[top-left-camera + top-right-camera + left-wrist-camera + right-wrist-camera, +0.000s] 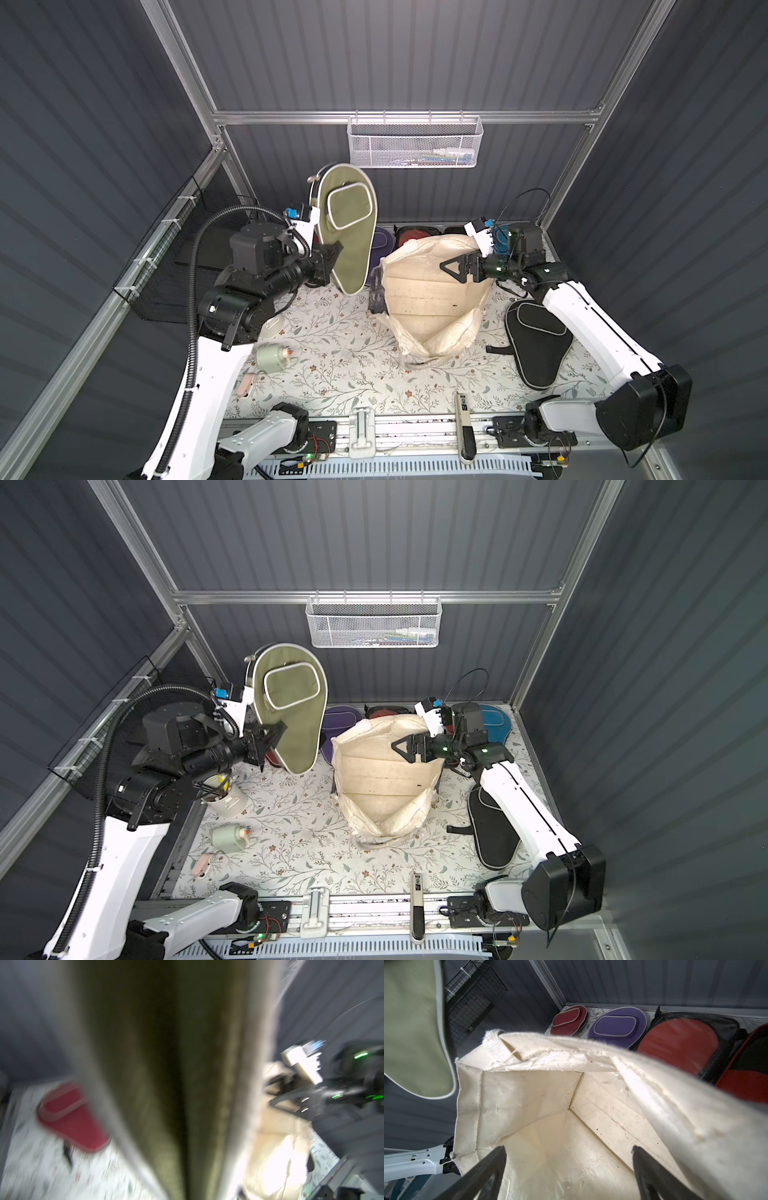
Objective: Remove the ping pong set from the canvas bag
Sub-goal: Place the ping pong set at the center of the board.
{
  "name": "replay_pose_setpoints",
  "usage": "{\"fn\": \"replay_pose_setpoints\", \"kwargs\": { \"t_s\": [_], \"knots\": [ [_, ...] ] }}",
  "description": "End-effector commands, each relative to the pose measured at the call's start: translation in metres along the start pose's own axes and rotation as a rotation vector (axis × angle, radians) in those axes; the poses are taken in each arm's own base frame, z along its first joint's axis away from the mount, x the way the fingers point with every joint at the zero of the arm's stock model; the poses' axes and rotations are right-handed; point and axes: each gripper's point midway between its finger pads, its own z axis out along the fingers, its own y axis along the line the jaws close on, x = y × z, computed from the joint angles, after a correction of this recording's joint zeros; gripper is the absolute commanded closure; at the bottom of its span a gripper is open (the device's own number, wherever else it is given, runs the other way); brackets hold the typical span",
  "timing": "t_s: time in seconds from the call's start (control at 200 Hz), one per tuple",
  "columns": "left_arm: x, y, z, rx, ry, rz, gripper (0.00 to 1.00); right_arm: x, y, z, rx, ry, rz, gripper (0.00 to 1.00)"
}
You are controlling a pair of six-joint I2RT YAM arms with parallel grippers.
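My left gripper [330, 259] has its jaws pressed together on the edge of the olive paddle-shaped fabric cover with pale piping [351, 232]. I hold it upright in the air, wide end up, at about 10 o'clock from the large cream canvas bag [432, 291] and clear of its rim. My right gripper [451, 266] hangs over the bag's mouth at its 1 o'clock side, jaws spread wide and gripping nothing. Its wrist view shows only bare cream lining inside, so I judge this cover to be the last piece out, and the step in hand is setting it down. That calls for carrying it to open floral cloth near 9 o'clock, laying it flat and opening the jaws. Along the 12 o'clock edge lie the maroon cover [569, 1018], the purple cover [618, 1026] and the red-and-black rectangular case [679, 1043]. The blue cover [492, 723] is at 1 o'clock, and the black cover [536, 340] lies at 4 o'clock under my right arm. The maroon cover sits just below the olive one, so a straight drop would stack them. A white cup [226, 800] and a pale green round container [272, 357] crowd the 8 o'clock side by my left arm.
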Motion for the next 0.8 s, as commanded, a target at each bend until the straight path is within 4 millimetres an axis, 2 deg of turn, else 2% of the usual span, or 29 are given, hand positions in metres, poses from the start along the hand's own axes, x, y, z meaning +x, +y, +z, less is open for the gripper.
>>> {"fn": "replay_pose_setpoints", "kwargs": {
  "t_s": [0.0, 0.1, 0.14, 0.3, 0.575, 0.795],
  "knots": [
    [0.044, 0.029, -0.018, -0.161, 0.102, -0.106, 1.0, 0.007, -0.005, 0.001, 0.017, 0.0, -0.013, 0.04],
    [0.067, 0.036, -0.016, -0.192, 0.15, -0.158, 1.0, 0.008, -0.005, 0.003, 0.008, -0.002, -0.008, 0.03],
    [0.09, 0.041, -0.004, -0.204, 0.215, -0.186, 1.0, 0.008, -0.005, 0.003, 0.004, -0.002, -0.01, 0.03],
    [0.152, 0.047, 0.027, -0.205, 0.363, -0.31, 1.0, 0.004, -0.003, 0.003, -0.006, -0.013, -0.017, 0.01],
    [0.211, 0.049, 0.065, -0.175, 0.519, -0.377, 1.0, 0.002, -0.002, 0.003, -0.012, -0.023, -0.022, 0.01],
    [0.253, 0.053, 0.077, -0.171, 0.561, -0.433, 1.0, 0.005, -0.004, 0.006, -0.015, -0.021, -0.017, 0.01]
  ]
}}
